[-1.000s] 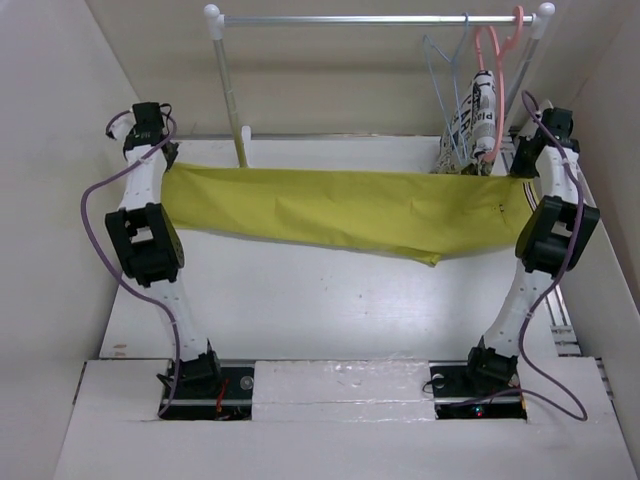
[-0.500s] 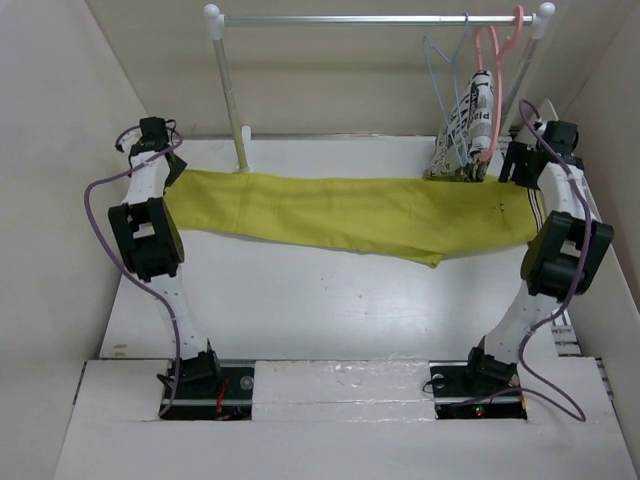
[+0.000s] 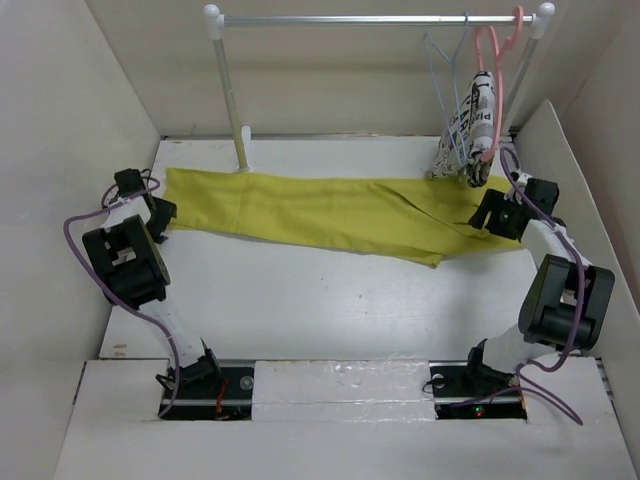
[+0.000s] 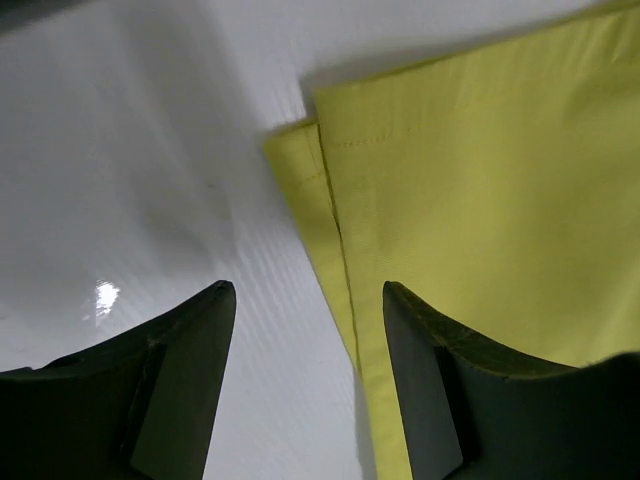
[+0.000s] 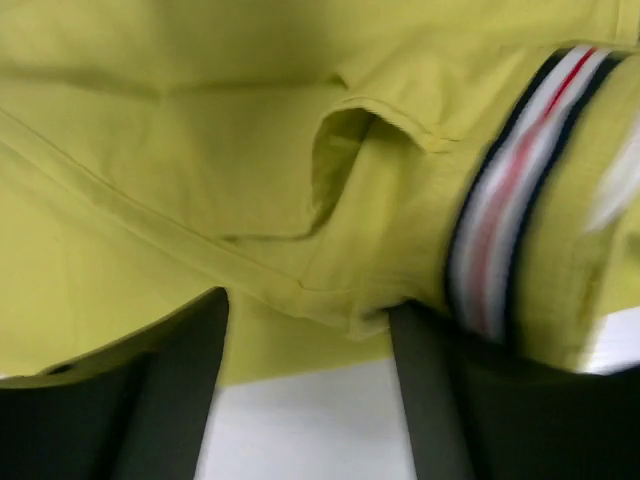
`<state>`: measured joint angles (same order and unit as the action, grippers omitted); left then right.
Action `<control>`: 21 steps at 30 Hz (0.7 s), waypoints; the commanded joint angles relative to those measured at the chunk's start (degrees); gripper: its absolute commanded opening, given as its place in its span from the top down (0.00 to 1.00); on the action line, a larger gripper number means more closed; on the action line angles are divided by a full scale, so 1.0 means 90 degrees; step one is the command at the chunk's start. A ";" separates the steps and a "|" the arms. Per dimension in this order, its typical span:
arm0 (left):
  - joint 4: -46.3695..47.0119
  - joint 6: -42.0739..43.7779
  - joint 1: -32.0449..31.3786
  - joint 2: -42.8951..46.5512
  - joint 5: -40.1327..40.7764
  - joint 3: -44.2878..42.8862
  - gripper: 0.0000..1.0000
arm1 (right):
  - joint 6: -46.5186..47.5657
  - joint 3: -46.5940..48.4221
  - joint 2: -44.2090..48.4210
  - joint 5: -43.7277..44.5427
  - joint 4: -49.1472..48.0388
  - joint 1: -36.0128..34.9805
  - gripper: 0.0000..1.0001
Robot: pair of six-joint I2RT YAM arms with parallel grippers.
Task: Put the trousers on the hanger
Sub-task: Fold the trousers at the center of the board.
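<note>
Seeing left fingers [image 4: 180, 390] and right fingers [image 5: 170, 400] spread, holding nothing; trousers [image 3: 330, 212] lie flat on the desk [image 3: 330, 310], waistband end below the hanger [image 3: 445, 90]. I risk grabbing one layer only, cloth bunching.

A robot lab test cell: plain white panels [image 3: 50, 150] enclose a white bench [image 3: 330, 310], two robot arms [image 3: 130, 265] bolted on, clothes rail [image 3: 350, 18] behind.

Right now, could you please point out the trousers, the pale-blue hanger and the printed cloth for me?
trousers [image 3: 330, 215], top view, mid-leg fabric.
pale-blue hanger [image 3: 440, 88], top view, its slanting left wire.
printed cloth [image 3: 466, 135], top view, middle of the hanging fabric.
</note>
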<state>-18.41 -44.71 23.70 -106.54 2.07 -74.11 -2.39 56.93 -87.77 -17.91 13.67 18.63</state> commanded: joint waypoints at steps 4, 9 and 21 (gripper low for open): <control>0.0347 -0.0325 -0.0114 -0.0652 -0.0689 -0.0076 0.44 | -0.0018 -0.0018 -0.0014 -0.0666 -0.0173 0.0829 0.11; 0.0405 -0.0218 -0.0114 -0.0818 -0.0493 -0.0135 0.49 | 0.0139 0.0714 -0.0110 -0.0549 -0.0142 0.1210 0.04; 0.0337 -0.0140 -0.0173 -0.1218 -0.0386 -0.0575 0.77 | 0.0002 0.1615 0.0628 0.0622 0.0346 0.0821 0.00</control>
<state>-13.06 -46.78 22.50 -115.26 -2.94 -78.65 -3.22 68.97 -87.64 -16.73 16.93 26.98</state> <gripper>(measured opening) 0.247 0.997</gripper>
